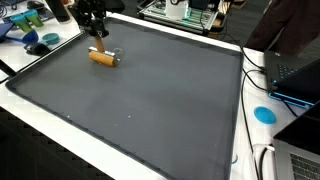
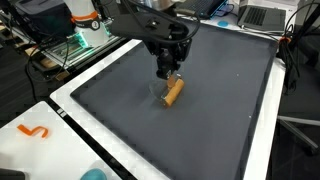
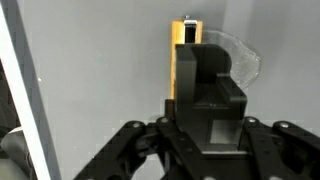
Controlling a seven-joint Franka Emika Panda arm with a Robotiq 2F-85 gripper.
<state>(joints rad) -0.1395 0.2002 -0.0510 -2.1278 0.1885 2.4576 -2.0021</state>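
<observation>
— How do the jaws stand?

— Hard to say from here. The gripper point(image 2: 170, 72) hangs right over the near end of that orange-brown roller point(image 2: 173, 92), and in the wrist view the black body of the gripper point(image 3: 205, 85) covers the roller's point(image 3: 184, 55) lower part, so I cannot tell how far the jaws are parted, but they have a hold on it.

— And the roller itself?

— Held by its handle over the dark grey mat point(image 2: 220, 110), toward one corner of it. In an exterior view the roller point(image 1: 101, 57) has a pale piece at one end, and the gripper point(image 1: 97, 32) sits just above it — holding it. There's a thin clear scrap point(image 3: 238, 60) beside the roller in the wrist view, something like plastic film.

— What's around the mat?

— The mat lies on a white bench point(image 1: 30, 95). A round blue disc point(image 1: 264, 114) sits on the bench off one side, with black cables point(image 1: 255, 65) trailing near it. In an exterior view an orange squiggle point(image 2: 33, 131) lies on the white edge, well apart from the roller.
</observation>
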